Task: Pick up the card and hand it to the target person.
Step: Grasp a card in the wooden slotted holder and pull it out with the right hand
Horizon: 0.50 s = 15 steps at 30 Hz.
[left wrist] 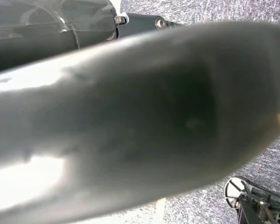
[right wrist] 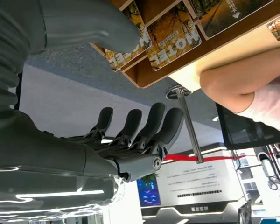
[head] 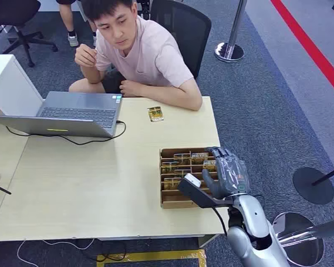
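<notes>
A cardboard box (head: pixel 173 200) on the table's right front holds several brown-and-gold cards (head: pixel 182 158), printed "HOTEL" (right wrist: pixel 173 35). My right hand (head: pixel 228 173) hovers over the box's right side, thumb toward the cards. In the right wrist view its thumb (right wrist: pixel 93 28) and dark fingers (right wrist: pixel 149 126) are apart with nothing between them. One loose card (head: pixel 156 113) lies on the table in front of the seated person (head: pixel 148 55), whose forearm (right wrist: pixel 244 79) rests on the far edge. A blurred grey shape (left wrist: pixel 138 121), close to the lens, crosses the left wrist view; I cannot read that hand's fingers.
An open laptop (head: pixel 73 114) with a black cable sits at the back left of the wooden table (head: pixel 94 178). A black office chair (head: pixel 186 25) stands behind the person. Stanchion bases (head: pixel 229 52) stand on the grey carpet to the right.
</notes>
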Available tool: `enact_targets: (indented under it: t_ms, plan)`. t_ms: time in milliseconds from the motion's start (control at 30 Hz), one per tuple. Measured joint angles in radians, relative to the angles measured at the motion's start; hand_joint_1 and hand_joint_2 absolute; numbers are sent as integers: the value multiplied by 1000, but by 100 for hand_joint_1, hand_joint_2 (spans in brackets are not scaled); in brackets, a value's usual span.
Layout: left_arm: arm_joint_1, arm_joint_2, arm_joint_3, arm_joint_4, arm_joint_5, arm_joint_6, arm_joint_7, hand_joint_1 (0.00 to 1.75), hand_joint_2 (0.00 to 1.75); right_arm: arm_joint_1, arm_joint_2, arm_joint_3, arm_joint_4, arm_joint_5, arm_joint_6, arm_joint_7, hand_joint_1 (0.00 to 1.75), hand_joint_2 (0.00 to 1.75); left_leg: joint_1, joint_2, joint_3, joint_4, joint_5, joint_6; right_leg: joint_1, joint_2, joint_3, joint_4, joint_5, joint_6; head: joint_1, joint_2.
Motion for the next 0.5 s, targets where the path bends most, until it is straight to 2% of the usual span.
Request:
enact_targets:
  t_ms: [500]
  plan:
    - [0, 0, 0, 0, 0, 0, 0, 0, 0, -2, 0, 0, 2, -1, 0, 0, 89, 175, 0, 0, 0, 0, 0, 0, 0, 0, 0, 0, 0, 0, 0, 0]
